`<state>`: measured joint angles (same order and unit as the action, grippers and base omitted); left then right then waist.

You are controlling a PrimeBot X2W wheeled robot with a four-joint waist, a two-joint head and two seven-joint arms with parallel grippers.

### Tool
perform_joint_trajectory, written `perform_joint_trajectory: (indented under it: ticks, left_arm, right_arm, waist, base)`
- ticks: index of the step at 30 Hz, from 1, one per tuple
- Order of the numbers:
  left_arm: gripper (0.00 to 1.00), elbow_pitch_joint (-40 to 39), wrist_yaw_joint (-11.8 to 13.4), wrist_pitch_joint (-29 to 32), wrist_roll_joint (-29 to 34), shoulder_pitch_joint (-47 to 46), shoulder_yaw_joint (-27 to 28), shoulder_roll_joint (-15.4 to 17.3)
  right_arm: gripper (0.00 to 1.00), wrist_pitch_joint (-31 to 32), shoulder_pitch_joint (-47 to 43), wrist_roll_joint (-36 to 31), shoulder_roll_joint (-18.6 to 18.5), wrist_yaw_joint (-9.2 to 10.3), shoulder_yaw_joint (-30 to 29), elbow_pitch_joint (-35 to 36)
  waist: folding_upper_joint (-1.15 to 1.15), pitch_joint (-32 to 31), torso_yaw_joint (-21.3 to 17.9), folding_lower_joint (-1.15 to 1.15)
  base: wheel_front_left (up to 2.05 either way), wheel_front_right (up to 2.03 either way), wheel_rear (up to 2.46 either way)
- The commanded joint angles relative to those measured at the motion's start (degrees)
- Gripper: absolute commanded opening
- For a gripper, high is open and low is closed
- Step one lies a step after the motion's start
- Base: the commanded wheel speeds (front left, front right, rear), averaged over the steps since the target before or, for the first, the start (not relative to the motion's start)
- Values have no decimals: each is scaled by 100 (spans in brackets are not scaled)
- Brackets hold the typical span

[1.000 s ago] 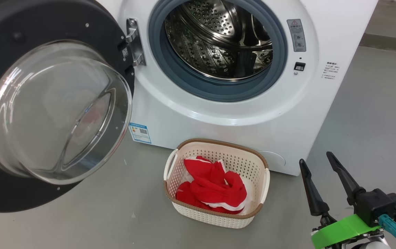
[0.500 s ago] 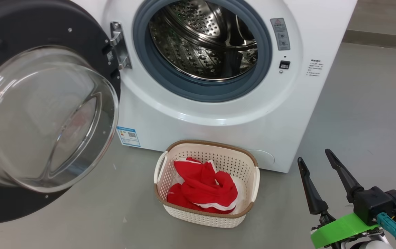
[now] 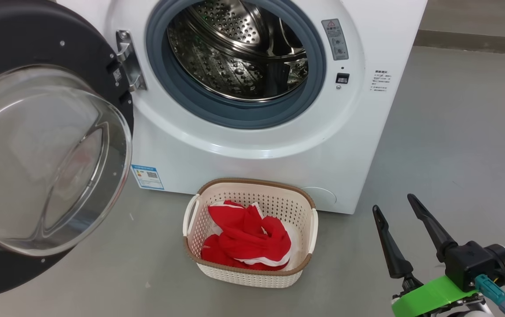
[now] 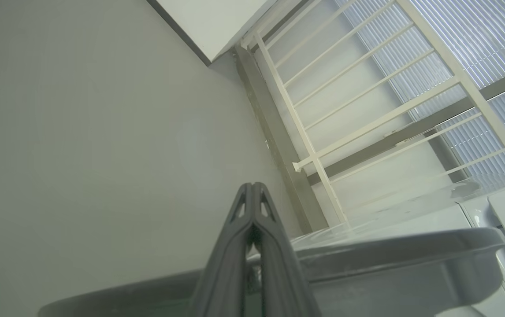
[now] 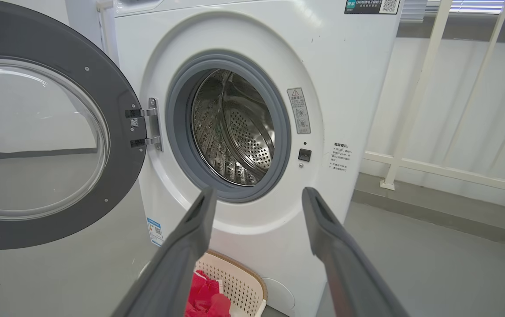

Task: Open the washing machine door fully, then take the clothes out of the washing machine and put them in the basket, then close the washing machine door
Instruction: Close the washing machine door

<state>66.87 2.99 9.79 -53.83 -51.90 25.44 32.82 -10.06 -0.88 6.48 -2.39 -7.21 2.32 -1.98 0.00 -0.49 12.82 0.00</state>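
Ground: smooth grey concrete floor (image 3: pixel 455 132), with a white metal railing (image 5: pixel 415 97) along the wall beyond.
Right side: right gripper (image 3: pixel 392 202), one, low at the head view's right. Its two long dark fingers are spread wide with nothing between them, over bare floor.
Left side: left gripper (image 4: pixel 252 187), one, fingers pressed together and holding nothing. A grey curved edge lies beneath them; whether they touch it I cannot tell.
Container: small cream perforated plastic basket (image 3: pixel 252 181) with a brown rim and white handles, one, on the floor just before the machine's base.
Laundry: bright red fabric clothes (image 3: pixel 246 240) with white trim, one crumpled heap inside the basket. The number of pieces cannot be told.
Appliance: big white front-loading washing machine (image 3: pixel 243 167), one, with a grey gasket and a shining perforated steel drum.
Hatch: large round glossy black washing machine door (image 3: pixel 23 39) with a bulging clear glass bowl, one, swung wide open on its left hinge.
Shift: since a second ago the whole head view has slid leftward, so the camera turned. Machine, door and basket keep their arrangement, and the right gripper is as wide as before.
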Motion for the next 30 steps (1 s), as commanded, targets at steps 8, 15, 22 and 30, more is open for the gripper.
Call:
perform_joint_trajectory:
  ticks: [8, 15, 22, 30]
  left_arm:
    - [0, 205, -304, 491, 76, -172, -160, 359]
    - [0, 310, -608, 1065, 18, -228, -269, 339]
    - [0, 328, -825, 1511, -60, -230, -343, 280]
    - [0, 284, -963, 1898, -198, -205, -363, 250]
  right_arm:
    - [100, 3, 82, -25, -49, -28, 109, 223]
    - [100, -15, 41, -2, -49, -28, 89, 249]
    - [100, -54, 69, 58, -49, -28, 170, 199]
    - [100, -76, 41, 60, -49, -28, 159, 185]
  waist:
    - [0, 31, -44, 0]
    - [0, 37, 13, 0]
    - [0, 44, 100, 0]
    - [0, 65, 171, 0]
  base:
    - [0, 0, 0]
    - [0, 0, 0]
    - [0, 0, 0]
    - [0, 0, 0]
